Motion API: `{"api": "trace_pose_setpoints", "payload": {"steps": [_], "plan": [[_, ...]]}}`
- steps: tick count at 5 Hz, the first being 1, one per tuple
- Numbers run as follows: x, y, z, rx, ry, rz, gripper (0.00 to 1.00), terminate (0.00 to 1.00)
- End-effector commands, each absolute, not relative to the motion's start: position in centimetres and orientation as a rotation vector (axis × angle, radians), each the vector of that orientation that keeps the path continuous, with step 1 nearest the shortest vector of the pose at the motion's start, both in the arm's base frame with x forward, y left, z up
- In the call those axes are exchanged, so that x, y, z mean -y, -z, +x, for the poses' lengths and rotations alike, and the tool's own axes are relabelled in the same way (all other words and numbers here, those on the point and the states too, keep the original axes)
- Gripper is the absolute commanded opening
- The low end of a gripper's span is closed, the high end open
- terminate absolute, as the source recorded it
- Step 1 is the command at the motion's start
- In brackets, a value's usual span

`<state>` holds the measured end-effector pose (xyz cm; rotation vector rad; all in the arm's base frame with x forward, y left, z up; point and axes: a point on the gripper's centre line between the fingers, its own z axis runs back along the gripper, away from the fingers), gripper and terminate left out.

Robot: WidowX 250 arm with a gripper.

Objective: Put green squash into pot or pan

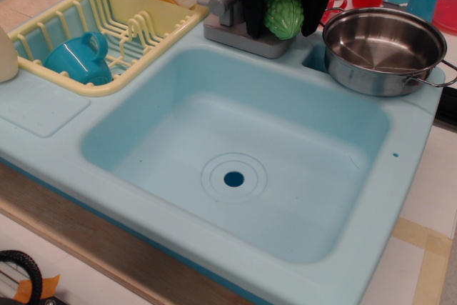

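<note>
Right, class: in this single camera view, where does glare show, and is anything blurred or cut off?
In the observation.image view, bright reflections streak the shiny round stainless-steel pot; the glossy green bumpy plastic squash shows small highlights; the black gripper is cropped by the top edge; the pale blue plastic sink looks sharp.
</note>
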<state>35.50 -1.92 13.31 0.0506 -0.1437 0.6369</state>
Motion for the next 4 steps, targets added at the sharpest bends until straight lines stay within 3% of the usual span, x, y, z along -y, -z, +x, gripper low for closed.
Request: {"api": "trace_pose_setpoints", "payload": {"steps": [1, 2, 4], "plan": [[3.6, -17.2, 35.3, 0.258, -0.622, 0.049, 0.0, 0.0], [5.7, -20.7, 34.7, 0.342, -0.619, 0.058, 0.0, 0.0], [10.0, -22.1, 33.9, 0.401, -0.593, -0.008, 0.0, 0.0]]}}
